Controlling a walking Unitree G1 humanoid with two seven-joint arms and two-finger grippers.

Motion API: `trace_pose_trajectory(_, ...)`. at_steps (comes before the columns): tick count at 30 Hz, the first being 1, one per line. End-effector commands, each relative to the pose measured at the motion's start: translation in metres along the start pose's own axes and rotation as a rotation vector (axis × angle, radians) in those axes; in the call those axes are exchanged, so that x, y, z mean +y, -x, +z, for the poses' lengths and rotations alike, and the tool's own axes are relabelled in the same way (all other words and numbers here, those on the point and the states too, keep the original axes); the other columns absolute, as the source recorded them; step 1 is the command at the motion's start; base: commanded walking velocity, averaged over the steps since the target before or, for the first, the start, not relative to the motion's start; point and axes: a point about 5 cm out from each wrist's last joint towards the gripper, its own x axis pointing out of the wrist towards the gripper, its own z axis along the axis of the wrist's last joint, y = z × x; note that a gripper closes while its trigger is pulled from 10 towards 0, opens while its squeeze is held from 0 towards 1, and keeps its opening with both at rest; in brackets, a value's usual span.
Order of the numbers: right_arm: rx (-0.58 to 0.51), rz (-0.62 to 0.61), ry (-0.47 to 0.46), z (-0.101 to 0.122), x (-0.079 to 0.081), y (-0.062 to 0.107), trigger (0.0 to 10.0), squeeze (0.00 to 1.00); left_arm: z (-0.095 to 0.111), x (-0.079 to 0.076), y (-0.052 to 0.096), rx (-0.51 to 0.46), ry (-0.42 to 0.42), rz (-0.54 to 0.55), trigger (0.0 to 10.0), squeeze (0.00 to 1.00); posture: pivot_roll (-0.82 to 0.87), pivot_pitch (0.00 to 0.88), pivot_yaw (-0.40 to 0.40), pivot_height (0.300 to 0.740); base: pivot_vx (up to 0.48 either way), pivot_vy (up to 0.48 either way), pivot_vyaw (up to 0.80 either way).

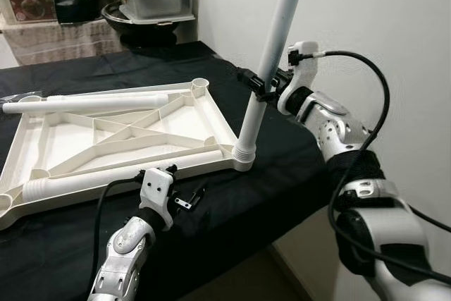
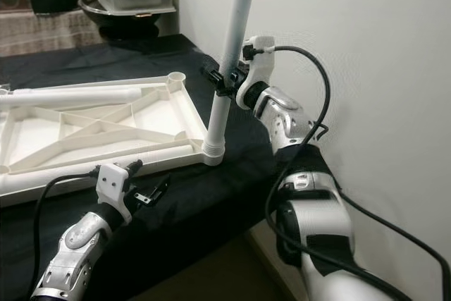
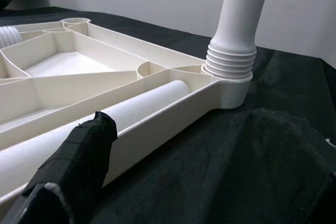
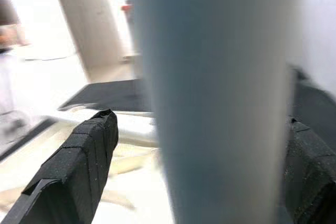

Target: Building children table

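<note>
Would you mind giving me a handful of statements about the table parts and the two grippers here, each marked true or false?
1. The right gripper is closed around the upright white leg. True.
2. The upright leg stands in the far corner socket of the table top. False: it stands in the near corner socket, by the edge of the black cloth; the far corner socket is empty.
3. The left gripper is holding a leg. False: it rests empty on the cloth, beside the table top's near edge.
4. Two more legs lie flat on the upturned table top. True: one along the far side, one along the near rim.
5. The table top lies underside up, its ribs showing. True.
</note>
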Motion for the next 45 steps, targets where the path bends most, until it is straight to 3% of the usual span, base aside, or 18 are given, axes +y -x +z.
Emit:
trace_pose_trajectory(1,-0.024,0.066,-0.017,0.003,0.000,0.001,10.0,0.00,-0.001,-0.002,-0.002,0.002,0.001,-0.016,10.0,0.00,-0.02,0.000,-0.090,0.740,0.000,0.000,0.00)
trace_pose_trajectory(10,0.058,0.156,0.093,-0.011,-0.001,0.002,10.0,0.00,0.000,0.001,-0.002,-0.001,-0.008,-0.011,10.0,0.00,0.00,0.000,-0.107,0.740,0.000,0.000,0.00)
trace_pose_trajectory(11,0.081,0.143,0.116,-0.014,-0.003,0.001,7.4,0.00,0.000,0.002,-0.002,-0.002,-0.009,-0.010,10.0,0.00,0.01,0.000,-0.108,0.740,0.000,0.000,0.00)
trace_pose_trajectory(14,0.107,0.134,0.139,-0.017,-0.005,0.002,7.4,0.00,0.000,0.002,-0.002,-0.003,-0.012,-0.011,10.0,0.00,0.01,0.000,-0.111,0.740,0.000,0.000,0.00)
trace_pose_trajectory(15,0.110,0.125,0.144,-0.016,-0.007,0.002,4.4,0.00,0.001,0.002,-0.002,-0.003,-0.014,-0.011,10.0,0.00,0.01,0.000,-0.111,0.740,0.000,0.000,0.00)
trace_pose_trajectory(16,0.110,0.125,0.144,-0.016,-0.007,0.002,4.4,0.00,0.001,0.002,-0.002,-0.003,-0.014,-0.011,10.0,0.00,0.01,0.000,-0.111,0.740,0.000,0.000,0.00)
trace_pose_trajectory(17,0.112,0.119,0.147,-0.016,-0.008,0.002,2.1,0.00,0.001,0.002,-0.002,-0.004,-0.014,-0.011,10.0,0.00,0.02,0.000,-0.113,0.740,0.000,0.000,0.00)
trace_pose_trajectory(18,0.112,0.119,0.147,-0.016,-0.008,0.002,2.1,0.00,0.001,0.002,-0.002,-0.004,-0.014,-0.011,10.0,0.00,0.02,0.000,-0.113,0.740,0.000,0.000,0.00)
trace_pose_trajectory(19,0.113,0.096,0.148,-0.015,-0.010,0.002,1.4,0.00,0.001,0.003,-0.002,-0.003,-0.016,-0.012,10.0,0.00,0.01,0.000,-0.113,0.740,0.000,0.000,0.00)
trace_pose_trajectory(20,0.115,0.074,0.147,-0.015,-0.013,0.003,0.0,0.00,0.001,0.003,-0.002,-0.003,-0.017,-0.012,10.0,0.00,0.01,0.000,-0.113,0.740,0.000,0.000,0.00)
trace_pose_trajectory(31,0.121,0.046,0.156,-0.017,-0.019,0.008,0.0,0.00,0.001,0.002,-0.002,-0.003,-0.019,-0.017,10.0,0.00,0.02,0.000,-0.114,0.740,0.000,0.000,0.00)
trace_pose_trajectory(33,0.165,-0.279,0.108,-0.028,-0.032,0.007,0.0,0.00,0.002,0.003,0.001,-0.006,-0.017,-0.008,10.0,0.00,0.02,0.000,-0.119,0.740,0.000,0.000,0.00)
trace_pose_trajectory(34,0.165,-0.279,0.108,-0.028,-0.032,0.007,0.0,0.00,0.002,0.003,0.001,-0.006,-0.017,-0.008,10.0,0.00,0.02,0.000,-0.119,0.740,0.000,0.000,0.00)
trace_pose_trajectory(36,0.171,-0.400,0.082,-0.034,-0.034,0.007,0.0,0.00,0.001,0.003,0.002,-0.005,-0.016,-0.005,10.0,0.00,0.02,0.000,-0.119,0.740,0.000,0.000,0.00)
trace_pose_trajectory(38,0.153,-0.591,-0.001,-0.062,-0.023,0.000,0.0,0.00,0.000,0.001,0.004,0.000,-0.012,-0.006,10.0,0.00,0.03,0.000,-0.111,0.740,0.000,0.000,0.00)
trace_pose_trajectory(39,0.153,-0.591,-0.001,-0.062,-0.023,0.000,0.0,0.00,0.000,0.001,0.004,0.000,-0.012,-0.006,10.0,0.00,0.03,0.000,-0.111,0.740,0.000,0.000,0.00)
trace_pose_trajectory(42,0.155,-0.623,-0.016,-0.082,0.005,-0.016,0.0,0.00,0.001,0.001,0.005,0.003,-0.013,-0.009,10.0,0.00,0.03,0.000,-0.105,0.740,0.000,0.000,0.00)
trace_pose_trajectory(45,0.147,-0.617,-0.015,-0.083,0.014,-0.023,0.0,0.00,0.001,0.002,0.004,0.003,-0.014,-0.011,10.0,0.00,0.03,0.000,-0.105,0.740,0.000,0.000,0.00)
